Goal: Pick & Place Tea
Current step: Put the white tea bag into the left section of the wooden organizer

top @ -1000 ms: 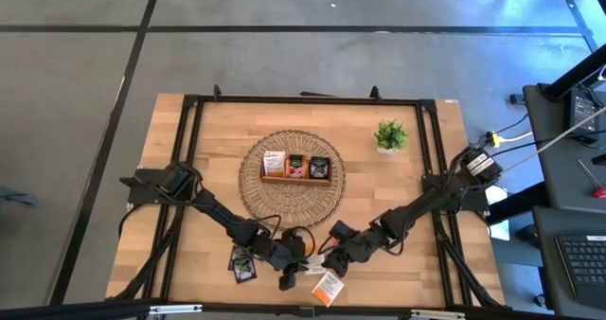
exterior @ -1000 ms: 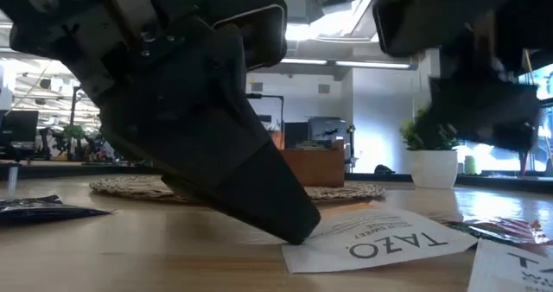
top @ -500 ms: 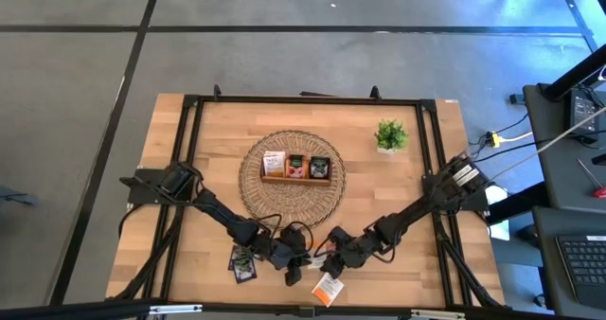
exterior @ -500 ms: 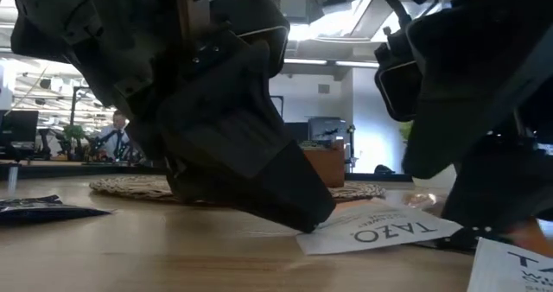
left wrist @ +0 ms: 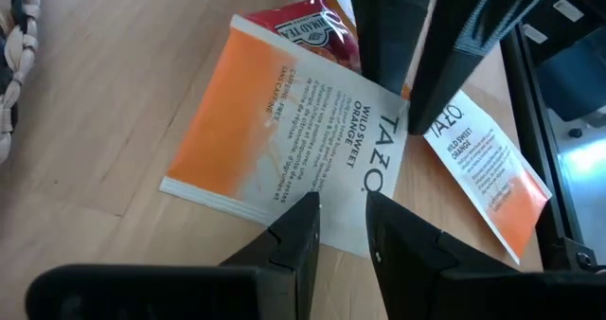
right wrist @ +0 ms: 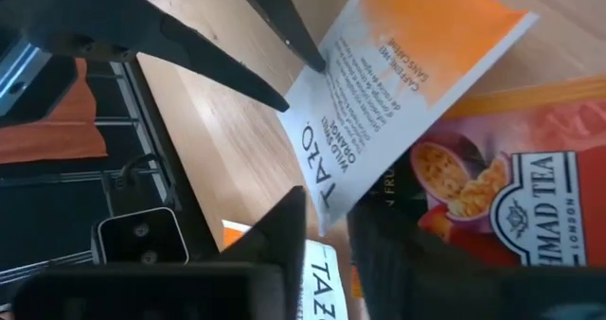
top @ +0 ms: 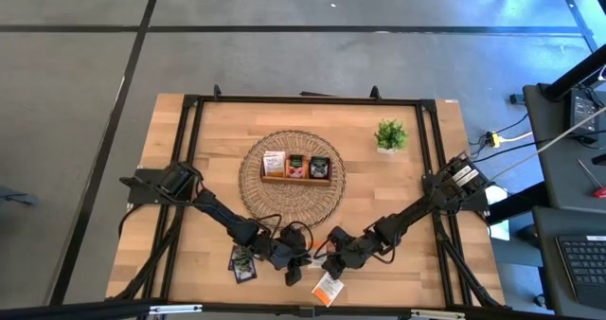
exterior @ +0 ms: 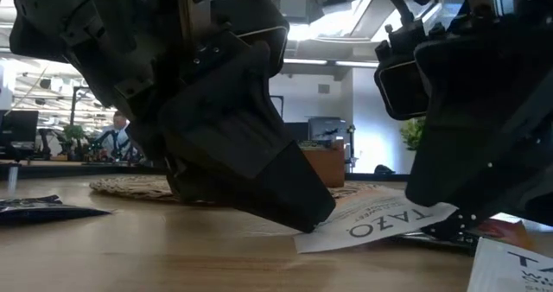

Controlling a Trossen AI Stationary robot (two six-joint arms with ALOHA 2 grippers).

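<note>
Together, near the bench's front edge, left gripper (left wrist: 339, 204) steadies one orange-and-white sachet (left wrist: 284, 135) while right gripper closes on it.

Two robot arms, each ending in one gripper: the left gripper (top: 294, 275) and the right gripper (top: 327, 261). One round woven mat (top: 254, 195), one wooden tray (top: 296, 179) with three sachets inside, one small potted plant (top: 390, 135). On the bare table (top: 407, 183), perhaps four more tea sachets: one orange-and-white (left wrist: 284, 135), one red (left wrist: 317, 28), two dark (top: 242, 260).
</note>
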